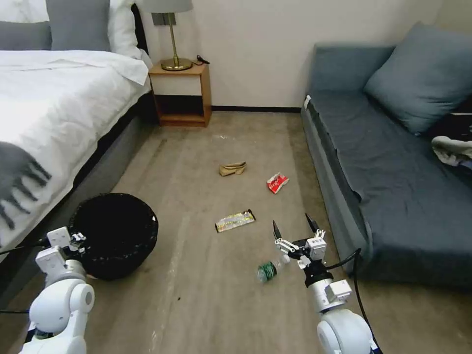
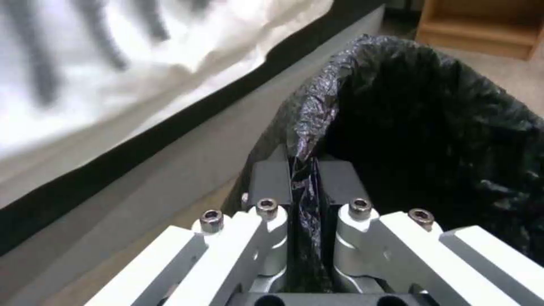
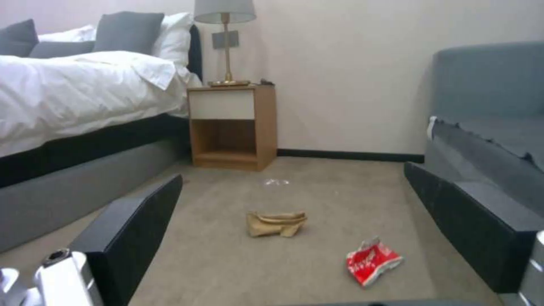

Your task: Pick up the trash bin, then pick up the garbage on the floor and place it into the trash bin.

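Left tool (image 2: 303, 199) clamped on liner rim of trash bin (image 1: 115, 233) beside bed (image 1: 54, 123). Right tool (image 1: 293, 228) spread wide above bottle (image 1: 268, 270). Wrapper (image 1: 235, 221), packet (image 3: 371, 261), paper bag (image 3: 276, 223) unpicked on floor (image 1: 206, 295).

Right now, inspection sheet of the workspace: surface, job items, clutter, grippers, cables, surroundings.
Surface: tan floor, scuffed, pale streaks.
Job's things: trash bin with black liner beside the bed; bottle with green label on the floor at the right gripper; yellow-black wrapper, red-white packet and tan paper bag lying apart farther out.
Clutter: small clear scrap on the floor near the nightstand.
Grippers: left gripper shut on the bin's liner rim; right gripper open, held well above the floor and the bottle.
Cables: black cable looping off the right arm.
Surroundings: bed, nightstand with lamp, grey sofa.
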